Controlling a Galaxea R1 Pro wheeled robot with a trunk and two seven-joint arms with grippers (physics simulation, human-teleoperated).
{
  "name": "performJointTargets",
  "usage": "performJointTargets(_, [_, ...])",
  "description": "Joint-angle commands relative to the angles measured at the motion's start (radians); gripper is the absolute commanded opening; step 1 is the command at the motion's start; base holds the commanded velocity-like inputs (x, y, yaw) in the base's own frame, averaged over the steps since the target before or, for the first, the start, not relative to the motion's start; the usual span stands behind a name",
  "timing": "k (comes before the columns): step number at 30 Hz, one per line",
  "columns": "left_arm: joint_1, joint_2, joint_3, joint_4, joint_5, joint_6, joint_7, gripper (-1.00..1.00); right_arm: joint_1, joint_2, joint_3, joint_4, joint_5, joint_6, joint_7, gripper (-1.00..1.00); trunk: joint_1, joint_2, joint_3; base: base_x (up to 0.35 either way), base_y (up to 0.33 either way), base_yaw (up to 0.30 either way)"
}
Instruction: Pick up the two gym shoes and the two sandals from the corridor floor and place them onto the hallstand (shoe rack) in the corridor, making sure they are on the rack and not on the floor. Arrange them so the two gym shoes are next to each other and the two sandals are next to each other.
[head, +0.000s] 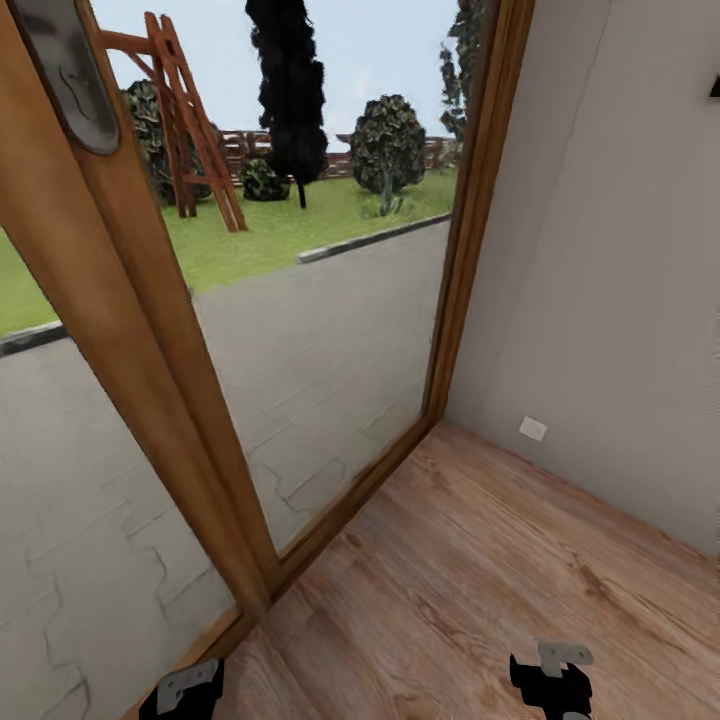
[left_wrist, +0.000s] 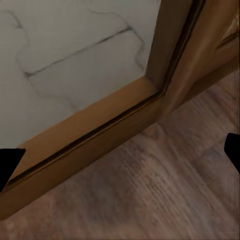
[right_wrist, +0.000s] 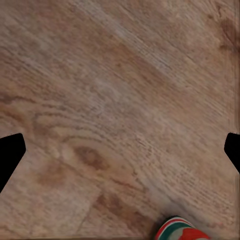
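Gym shoes: one shows, and only a sliver of it, a rounded end in cream with green stripes and a red-orange patch, lying on the corridor floor at the rim of the right wrist view. So little of it is in sight that its long axis and the way it points cannot be told.

From the head view, the floor is light brown wood-grain planking that runs up to a corner of the room. One wooden door frame borders a large glass pane, and a grey metal handle plate sits high on the frame. A plain pale wall meets the floor on the other side, with one small white socket low on it. Through the glass lie grey paving, grass, a dark tall tree, a round bush and a red-brown wooden ladder frame.

Both arms hang low. The left gripper sits near the foot of the door frame, over the floor's edge; its wrist view looks down on the frame's bottom rail and the planks beside it, the two fingers wide apart with nothing between them. The right gripper hovers over bare planks, well away from the wall; its fingers are likewise spread wide and hold nothing, the shoe lying beyond them.
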Motion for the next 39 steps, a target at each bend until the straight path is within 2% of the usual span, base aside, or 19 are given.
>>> performJointTargets(1, [0.0, 0.0, 0.0, 0.0, 0.003, -0.003, -0.001, 1.0, -0.001, 0.0, -0.008, 0.001, 0.01, -0.003, -0.003, 1.0, 0.0, 0.0, -0.001, 0.004, 0.002, -0.216])
performJointTargets(39, [0.0, 0.0, 0.0, 0.001, 0.003, -0.003, -0.001, 1.0, -0.001, 0.0, -0.008, 0.001, 0.01, -0.003, -0.004, 1.0, 0.0, 0.0, -0.001, 0.0, 0.0, -0.257])
